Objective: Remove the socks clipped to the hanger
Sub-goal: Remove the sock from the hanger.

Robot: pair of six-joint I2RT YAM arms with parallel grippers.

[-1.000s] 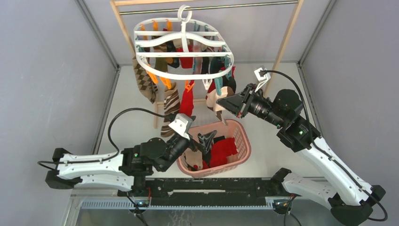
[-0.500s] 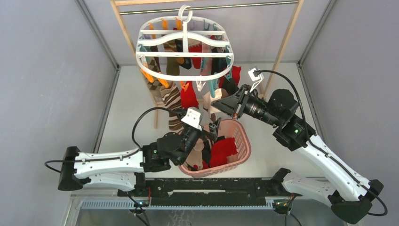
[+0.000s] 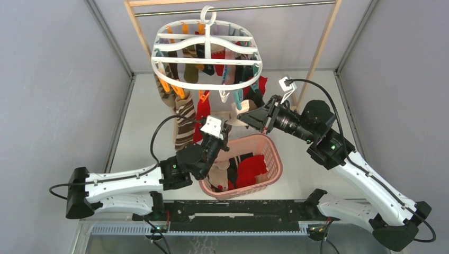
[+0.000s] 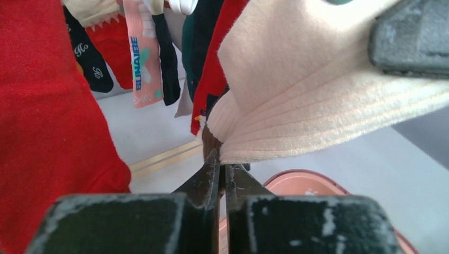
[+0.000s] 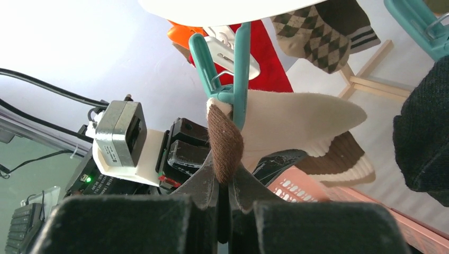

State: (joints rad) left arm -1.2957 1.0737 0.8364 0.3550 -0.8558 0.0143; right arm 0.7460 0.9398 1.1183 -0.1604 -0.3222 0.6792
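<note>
- White hanger sits at upper middle of the top view, with socks clipped on.
- Left wrist: left gripper jaws pinch the cream sock at its ribbed edge.
- Right wrist: right gripper jaws clamp its brown toe under the teal clip. The next move is probably letting go of the toe.

The cream sock just above the left gripper is matt, ribbed knit. The red sock to that gripper's left is fuzzy cloth. Its fingers are matt black, grainy and scuffed. Above the right gripper, the teal clip is smooth, glossy plastic with a bright metal wire spring.
</note>
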